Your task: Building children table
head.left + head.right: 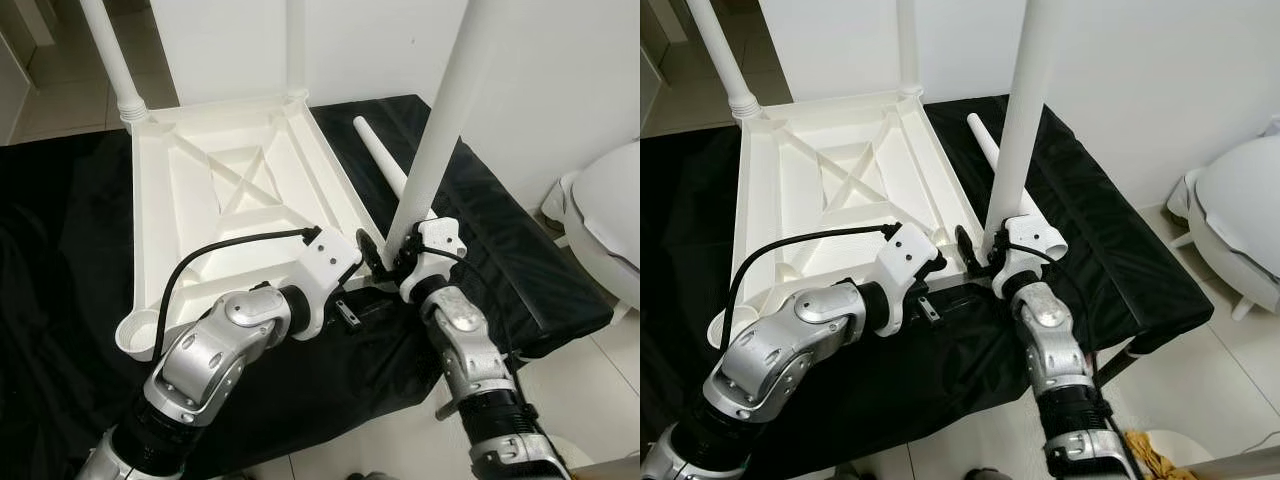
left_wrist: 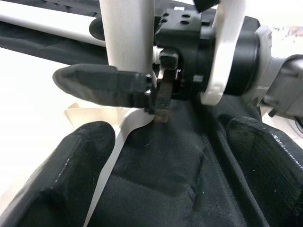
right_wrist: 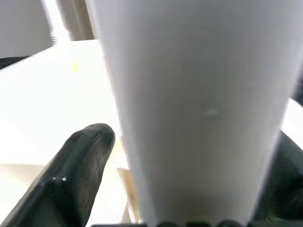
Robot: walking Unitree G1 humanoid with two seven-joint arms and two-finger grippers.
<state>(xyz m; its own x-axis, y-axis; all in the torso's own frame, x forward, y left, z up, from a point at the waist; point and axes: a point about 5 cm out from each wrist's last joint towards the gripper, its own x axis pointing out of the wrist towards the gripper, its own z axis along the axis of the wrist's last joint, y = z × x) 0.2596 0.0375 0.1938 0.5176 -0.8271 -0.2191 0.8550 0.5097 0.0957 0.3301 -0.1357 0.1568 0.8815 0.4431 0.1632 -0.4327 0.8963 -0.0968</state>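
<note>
The right gripper has its jaws open round the base of an upright white table leg, at the near right corner of the upturned white tabletop; just beside it, the left gripper holds its jaws open and empty against the tabletop's near edge. Beyond the jaws, two more legs stand in the far corners and a loose leg lies on the black-draped surface; a white chair stands well off to the right.

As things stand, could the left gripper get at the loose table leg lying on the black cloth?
Probably not directly: the loose leg lies beyond the upright leg between the right gripper's open jaws, which blocks the left gripper.
</note>
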